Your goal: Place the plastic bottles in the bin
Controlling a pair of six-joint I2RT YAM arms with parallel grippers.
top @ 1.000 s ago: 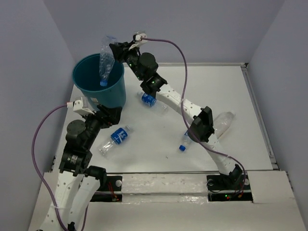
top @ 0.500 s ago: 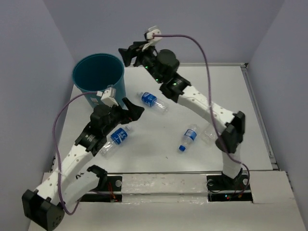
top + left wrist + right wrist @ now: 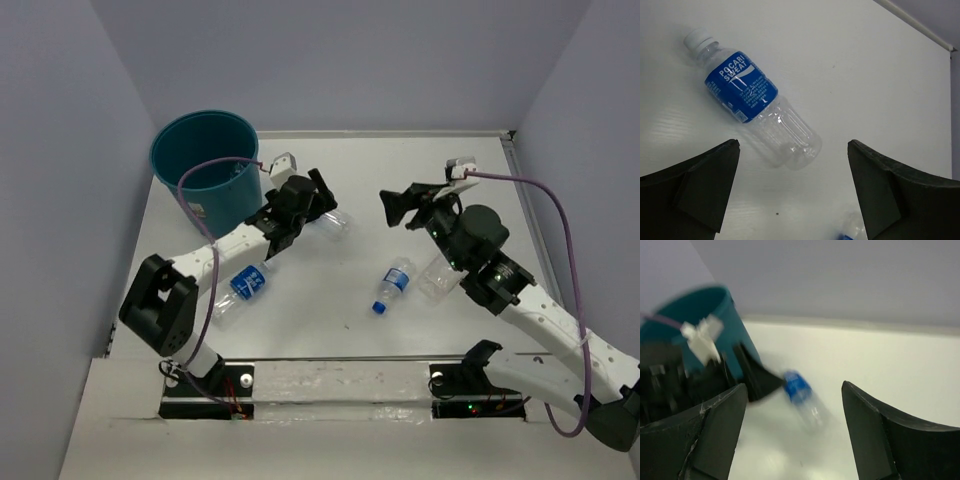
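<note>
Blue-labelled bottle (image 3: 757, 102) just beneath left gripper (image 3: 792, 145)

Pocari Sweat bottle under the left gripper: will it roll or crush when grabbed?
The bottle looks empty, so probably light. Lying sideways on the smooth table, it may roll if nudged. Its thin clear wall will likely dent in the left gripper.
</note>
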